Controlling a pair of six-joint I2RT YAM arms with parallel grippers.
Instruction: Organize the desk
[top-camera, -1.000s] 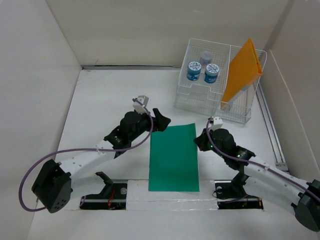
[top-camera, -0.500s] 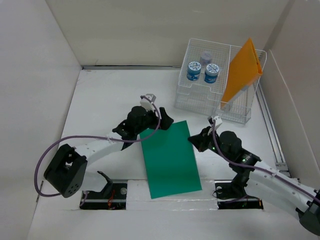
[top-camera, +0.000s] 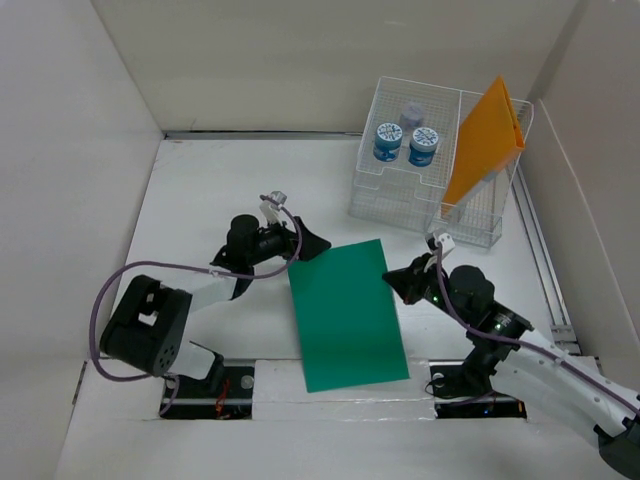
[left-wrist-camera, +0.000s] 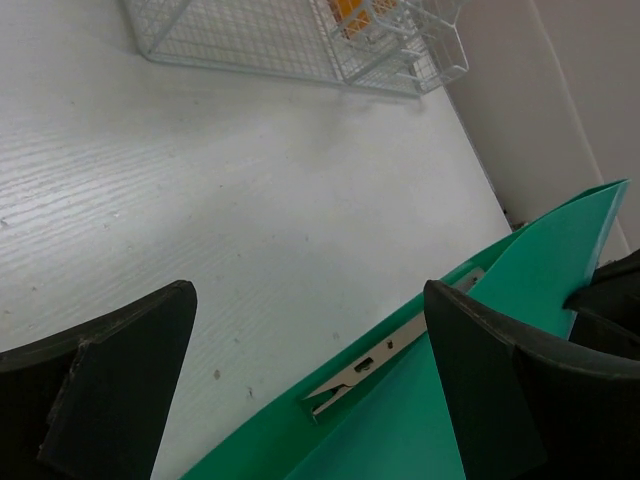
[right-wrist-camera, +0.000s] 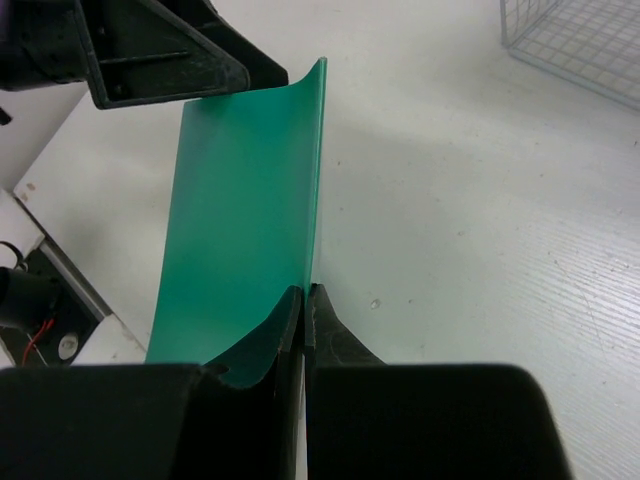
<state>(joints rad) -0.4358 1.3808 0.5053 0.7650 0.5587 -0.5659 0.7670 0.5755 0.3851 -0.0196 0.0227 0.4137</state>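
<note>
Top external: my right tool is clamped shut on the right edge of the green folder. The folder is held up off the white table between my two arms, its near end close to the bases. Right wrist view: that edge curls up where I pinch it. My left tool sits at the folder's far left corner, fingers spread wide, gripping nothing. Wire rack at the table's far right holds a tilted orange folder and two blue-lidded jars.
</note>
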